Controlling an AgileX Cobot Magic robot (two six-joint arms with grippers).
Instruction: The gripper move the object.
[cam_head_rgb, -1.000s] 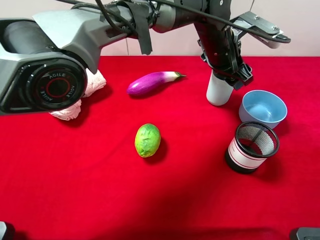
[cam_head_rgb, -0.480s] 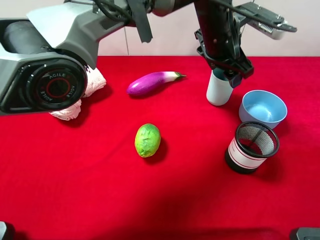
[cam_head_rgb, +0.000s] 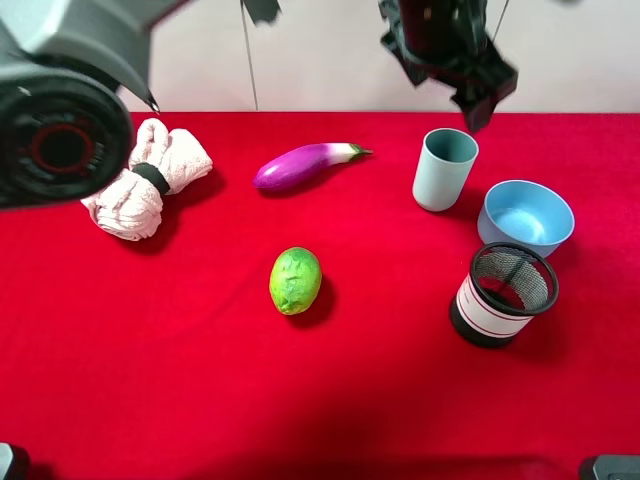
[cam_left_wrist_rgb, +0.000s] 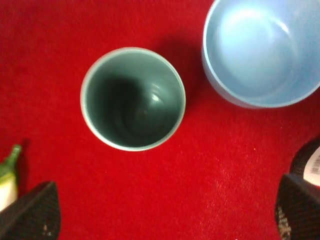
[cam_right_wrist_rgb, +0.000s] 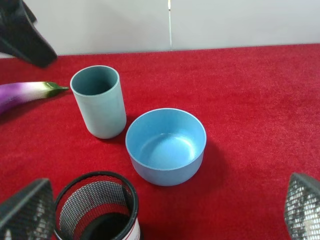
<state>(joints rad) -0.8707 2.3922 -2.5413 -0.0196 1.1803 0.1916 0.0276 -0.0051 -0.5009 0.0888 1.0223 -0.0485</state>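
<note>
The pale blue-green tumbler cup (cam_head_rgb: 445, 168) stands upright on the red cloth, just left of the light-blue bowl (cam_head_rgb: 526, 215). My left gripper (cam_head_rgb: 450, 75) hangs above it, clear of its rim, open and empty. The left wrist view looks straight down into the cup (cam_left_wrist_rgb: 133, 98), with my dark fingertips (cam_left_wrist_rgb: 31, 215) wide apart at the frame's lower corners. The right wrist view shows the cup (cam_right_wrist_rgb: 99, 101) beside the bowl (cam_right_wrist_rgb: 166, 145). My right gripper (cam_right_wrist_rgb: 165, 212) is open and empty, high over the cloth near the black mesh cup (cam_right_wrist_rgb: 97, 210).
The black mesh cup (cam_head_rgb: 502, 294) with a white band stands in front of the bowl. A purple eggplant (cam_head_rgb: 303, 165) lies left of the tumbler. A green lime (cam_head_rgb: 295, 280) sits mid-table. A rolled pink towel (cam_head_rgb: 148, 178) lies at the left.
My left gripper has let go of the cup and risen straight up. The cup stays upright in the same spot. The arm has lifted and no longer covers the towel.
</note>
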